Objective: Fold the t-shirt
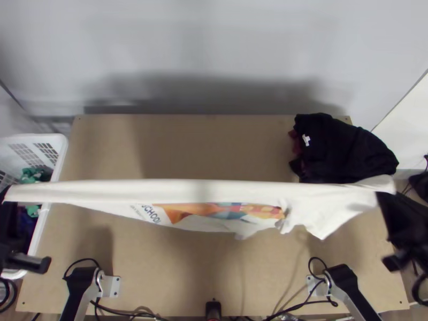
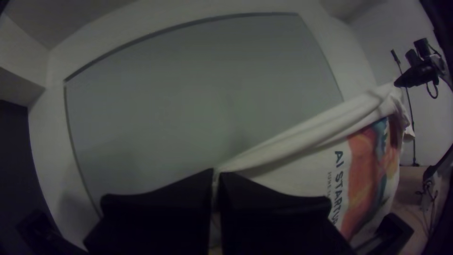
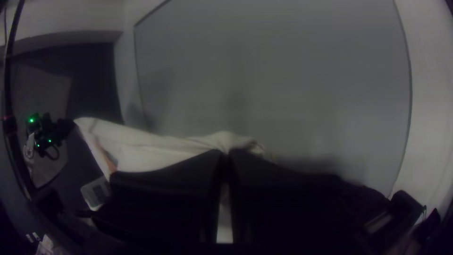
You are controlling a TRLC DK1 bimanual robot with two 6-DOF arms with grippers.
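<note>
Cropped by the top view's left edge: a white laundry basket (image 1: 62,145) and the left hand (image 1: 8,224). Hidden behind the raised white T-shirt (image 1: 160,190): the fingertips of a blurred right hand (image 1: 395,214) and the near edge of a black garment (image 1: 342,155). Too small to read: the T-shirt's fine lettering (image 2: 330,185).

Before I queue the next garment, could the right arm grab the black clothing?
Probably not: the black clothing lies close by, but the right gripper is clamped on one end of the stretched white t-shirt.
</note>
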